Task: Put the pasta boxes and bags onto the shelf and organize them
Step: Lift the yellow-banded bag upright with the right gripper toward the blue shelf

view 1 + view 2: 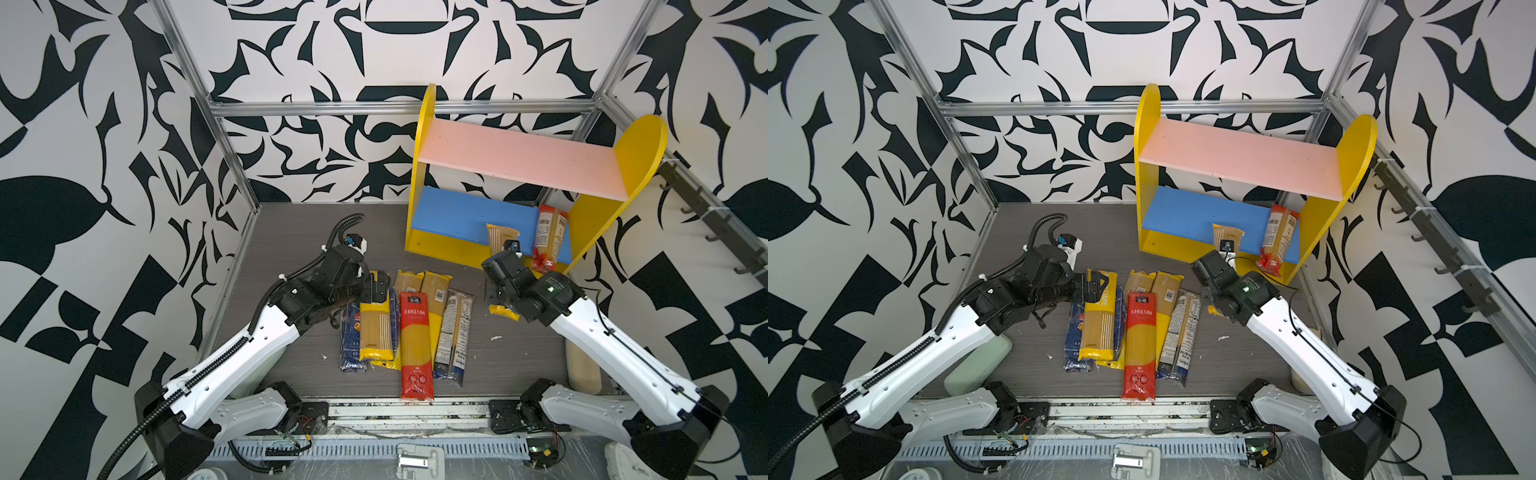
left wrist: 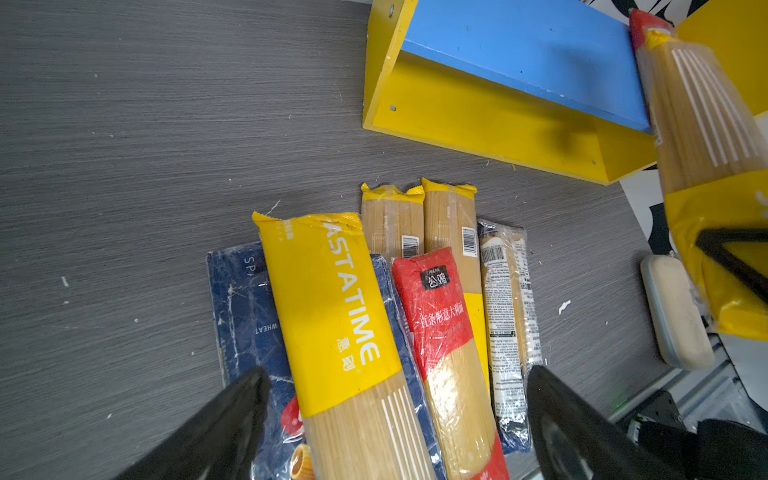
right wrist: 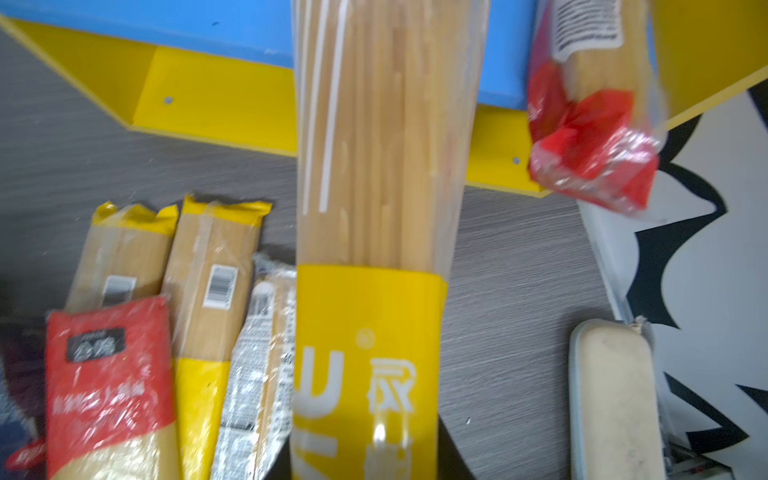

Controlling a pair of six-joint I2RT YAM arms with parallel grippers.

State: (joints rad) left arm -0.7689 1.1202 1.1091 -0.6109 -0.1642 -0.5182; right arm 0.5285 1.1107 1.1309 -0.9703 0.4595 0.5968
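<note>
Yellow-sided and standing at the back right of the grey bench as the shelf, showing a pink upper board over a blue lower board in both top views. Carrying 1 pack on the blue board: the leaning red-ended bag, propped close beside the right side panel and letting its red end hang past the front edge.

Clenching the right end effector on the yellow band of the held yellow-ended bag, holding it off the bench, steeply tilted, just in front of the shelf. Pointing its far end at the front edge of the blue board, left of the leaning red-ended bag and apart from it; not showing whether touching the board.

Hanging the left end effector released, jaws spread wide and gripping nothing, over the far end of the pile mid-bench.

Lying flat in that pile, lengthwise toward the shelf: the PASTATIME bag, resting on top of the wide dark blue box. Lying next, toward the right: the flat red-ended bag, overlapping the pair of yellow-topped bags set side by side, then the clear, white-labelled bag closing the pile's right edge. Sitting at the bench's right edge, near the front: a beige oblong pad.
</note>
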